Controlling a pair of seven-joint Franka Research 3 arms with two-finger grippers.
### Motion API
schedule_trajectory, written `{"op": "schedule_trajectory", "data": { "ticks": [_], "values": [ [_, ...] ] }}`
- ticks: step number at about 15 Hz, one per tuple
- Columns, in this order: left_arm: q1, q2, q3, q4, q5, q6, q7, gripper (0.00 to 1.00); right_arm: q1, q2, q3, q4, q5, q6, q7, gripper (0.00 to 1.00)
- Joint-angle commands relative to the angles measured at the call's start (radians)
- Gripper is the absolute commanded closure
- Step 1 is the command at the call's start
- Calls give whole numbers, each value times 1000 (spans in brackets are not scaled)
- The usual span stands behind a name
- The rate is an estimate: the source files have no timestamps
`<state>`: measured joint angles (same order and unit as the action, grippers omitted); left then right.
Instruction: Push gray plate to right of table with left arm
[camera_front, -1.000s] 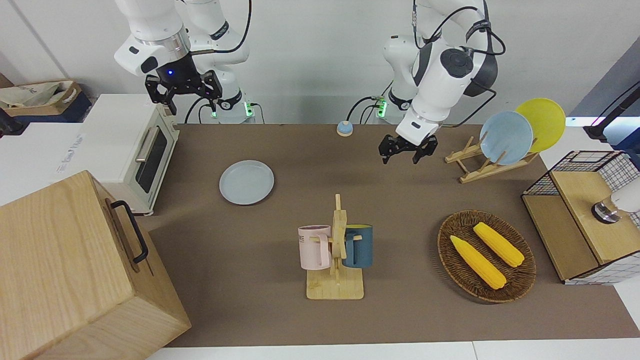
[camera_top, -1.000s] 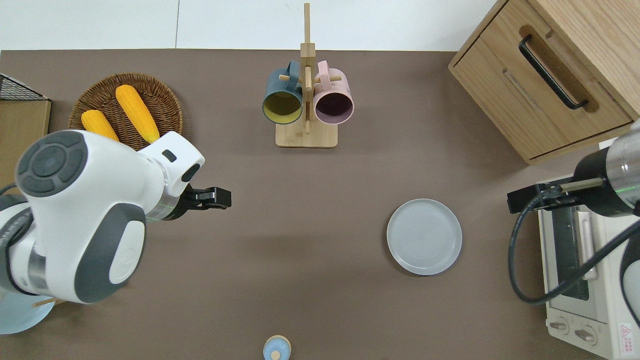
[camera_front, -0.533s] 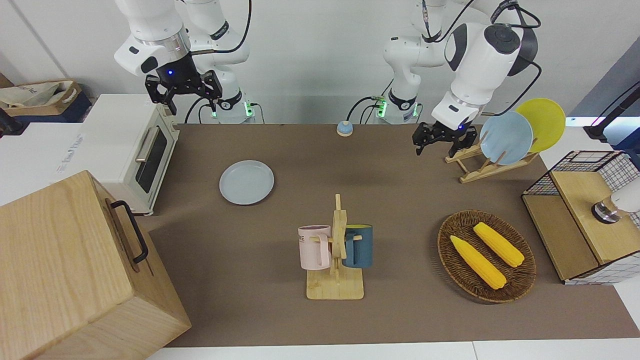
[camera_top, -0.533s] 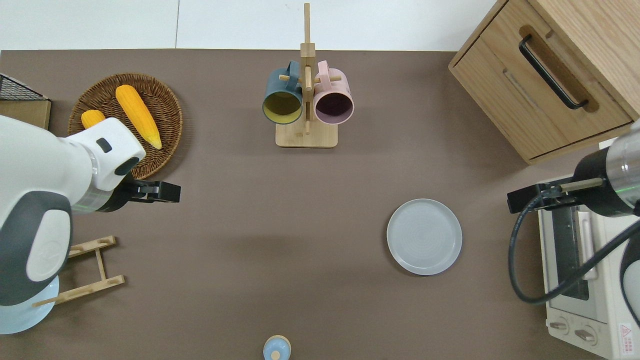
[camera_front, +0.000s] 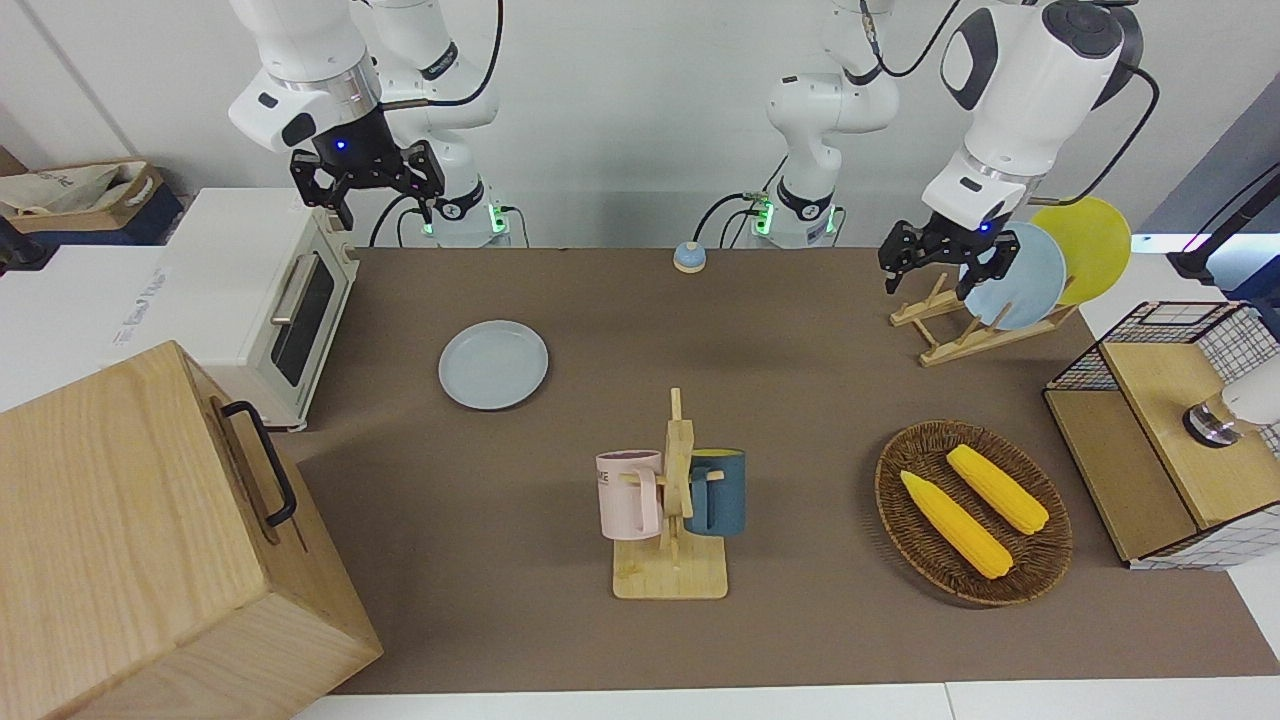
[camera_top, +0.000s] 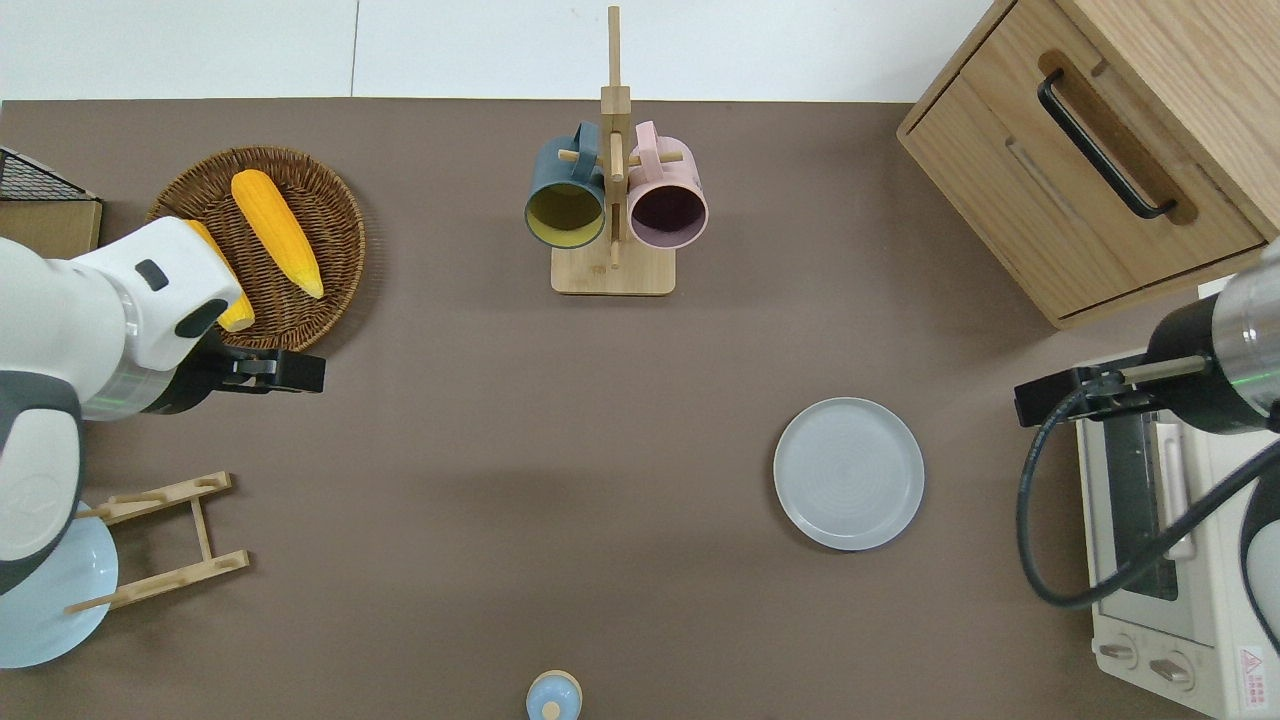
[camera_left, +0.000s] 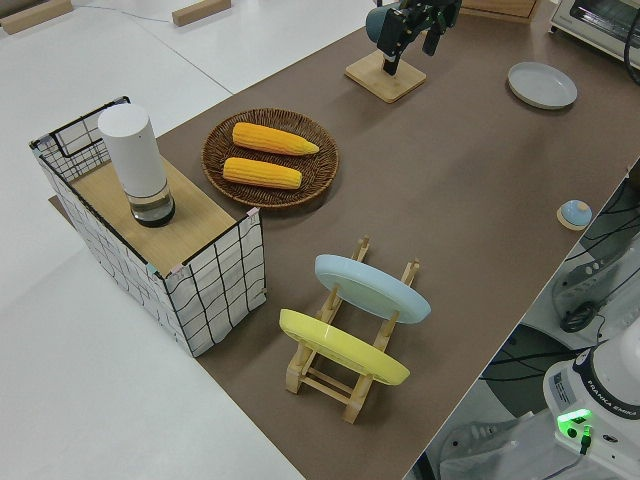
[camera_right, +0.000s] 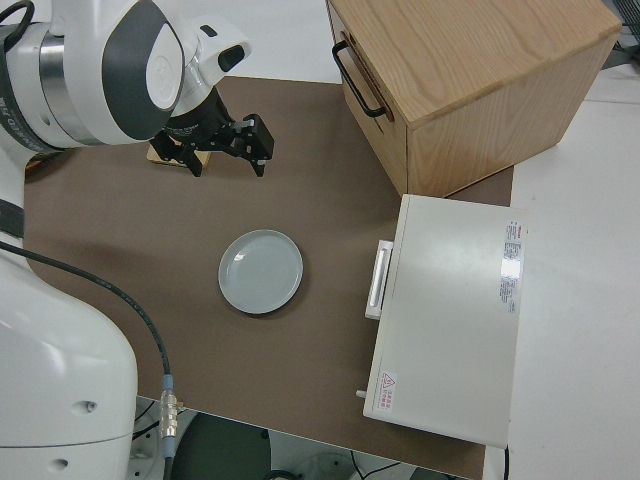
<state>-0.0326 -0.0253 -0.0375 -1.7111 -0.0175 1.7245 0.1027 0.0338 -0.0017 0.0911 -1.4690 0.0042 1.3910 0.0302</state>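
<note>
The gray plate (camera_front: 493, 364) lies flat on the brown table (camera_front: 800, 620), toward the right arm's end, next to the toaster oven; it also shows in the overhead view (camera_top: 848, 487) and the right side view (camera_right: 261, 271). My left gripper (camera_front: 928, 287) is open and empty, up in the air. In the overhead view it (camera_top: 290, 372) is over the table top at the edge of the woven basket, far from the plate. The right arm is parked, its gripper (camera_front: 368, 190) open and empty.
A white toaster oven (camera_front: 262, 300) and a wooden cabinet (camera_front: 150, 540) stand at the right arm's end. A mug rack (camera_front: 672, 500) stands mid-table. A woven basket (camera_front: 890, 500) with corn, a plate rack (camera_front: 950, 335) and a wire basket (camera_front: 1180, 430) are at the left arm's end.
The left arm has swung from mid-table toward its own end, and its open gripper is now over the table by the basket. The gray plate and the right arm have not moved.
</note>
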Motion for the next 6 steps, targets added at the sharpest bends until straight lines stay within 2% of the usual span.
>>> {"op": "schedule_trajectory", "data": {
  "ticks": [1,6],
  "values": [
    [25,24,-8,47,21,-36,40,7,-11,-8,4,1,8,-12,-1,17],
    [23,24,-2,47,19,-34,37,9,-11,-8,6,1,8,-12,-3,17]
  ]
}}
